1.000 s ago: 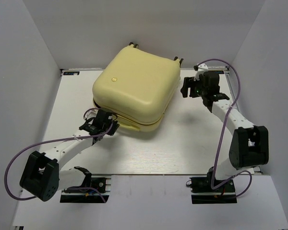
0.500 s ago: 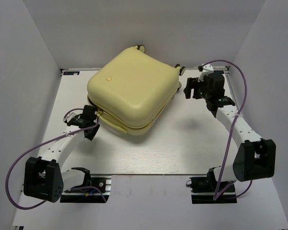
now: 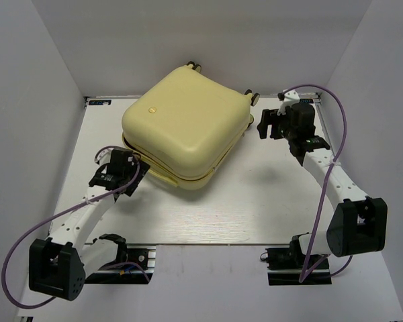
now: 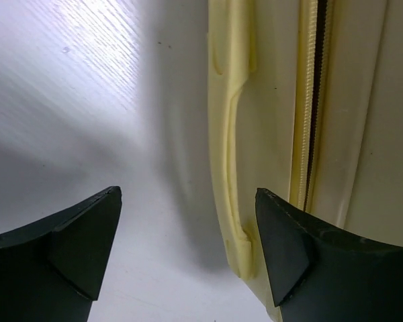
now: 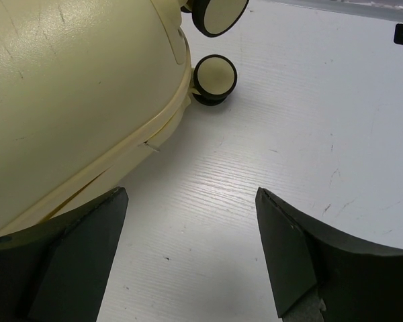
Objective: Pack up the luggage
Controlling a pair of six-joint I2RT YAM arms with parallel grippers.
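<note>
The luggage (image 3: pixel 185 127) is lying shut and flat on the white table (image 3: pixel 269 194), sitting in the upper centre of the overhead view. Its long axis is running from lower left to upper right, and the wheeled end is pointing toward the upper right, where two caster wheels (image 3: pixel 250 96) are peeking past the shell. The opposite end is facing the lower left of that view.

The left gripper (image 4: pixel 188 193) is hovering at the suitcase's lower-left side with its jaws spread wide and the edge of the case between them. In its own camera the moulded side handle (image 4: pixel 232 134) is standing just inside the right-hand finger (whether the two are touching cannot be told), and the closed zip (image 4: pixel 314 100) is running up the frame beside it.

The right gripper (image 5: pixel 191 191) is waiting at the upper right of the overhead view, near the wheeled end, jaws likewise wide apart and gripping nothing. Its camera is showing one wheel (image 5: pixel 215 77) whole, while a second is being cut off by the top edge. The lining and anything inside are hidden by the closed shell.
</note>
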